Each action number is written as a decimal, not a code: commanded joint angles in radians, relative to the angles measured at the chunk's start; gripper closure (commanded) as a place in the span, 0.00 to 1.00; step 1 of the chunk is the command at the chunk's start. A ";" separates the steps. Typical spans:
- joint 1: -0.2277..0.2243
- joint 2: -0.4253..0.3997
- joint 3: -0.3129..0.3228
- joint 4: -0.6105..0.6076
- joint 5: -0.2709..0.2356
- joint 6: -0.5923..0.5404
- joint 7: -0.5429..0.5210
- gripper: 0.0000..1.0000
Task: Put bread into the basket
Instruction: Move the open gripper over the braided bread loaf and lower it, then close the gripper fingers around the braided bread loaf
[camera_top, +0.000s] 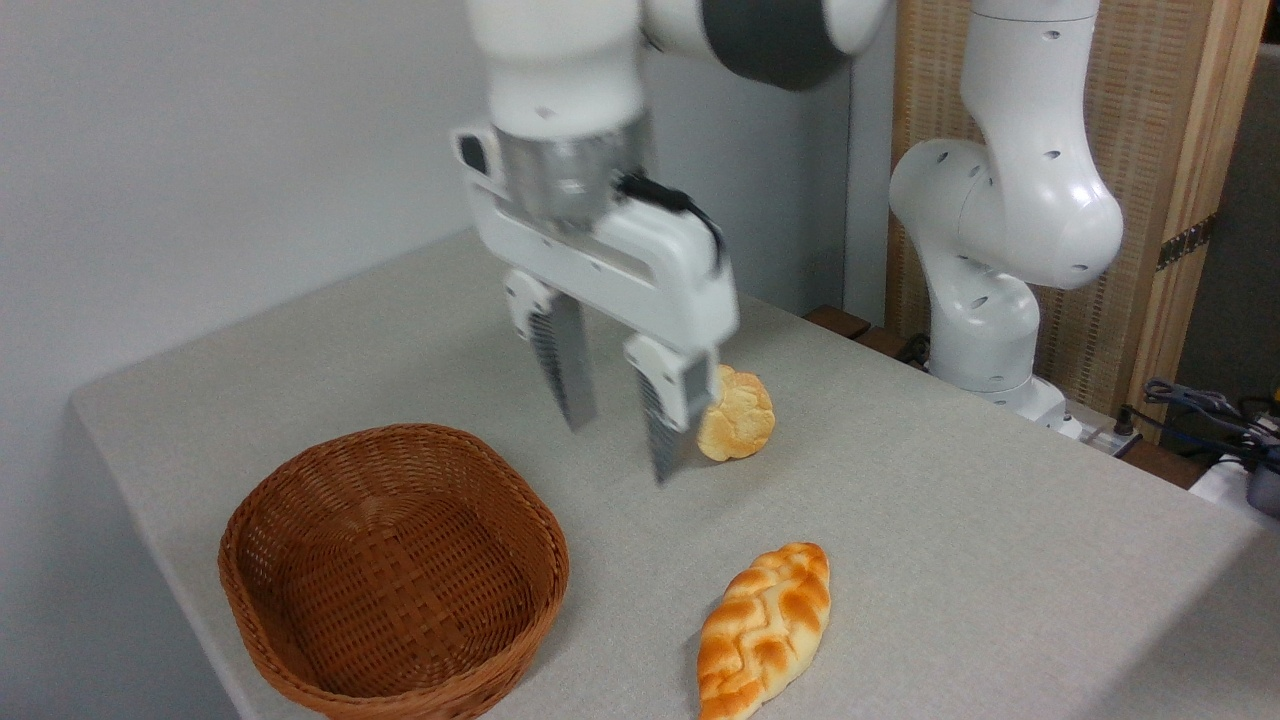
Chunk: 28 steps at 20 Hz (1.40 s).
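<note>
The braided golden bread (764, 628) lies flat on the grey table near the front edge, right of the basket. The oval brown wicker basket (393, 570) sits at the front left with nothing in it. My gripper (622, 448) hangs open above the table between the basket and the small round bun, its fingers (566, 363) pointing down with nothing between them. It is up and to the left of the bread and apart from it. The near finger covers the bun's left edge.
A small round knobbly bun (738, 414) rests on the table behind the gripper. The arm's white base (990, 320) stands off the table's far right edge, with cables (1205, 410) beside it. The table's front and left edges are close to the basket.
</note>
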 joint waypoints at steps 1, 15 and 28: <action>0.056 -0.037 0.010 -0.074 0.009 0.036 0.033 0.00; 0.064 -0.023 0.038 -0.303 0.152 0.329 0.039 0.00; 0.061 0.009 0.049 -0.338 0.181 0.349 0.039 0.00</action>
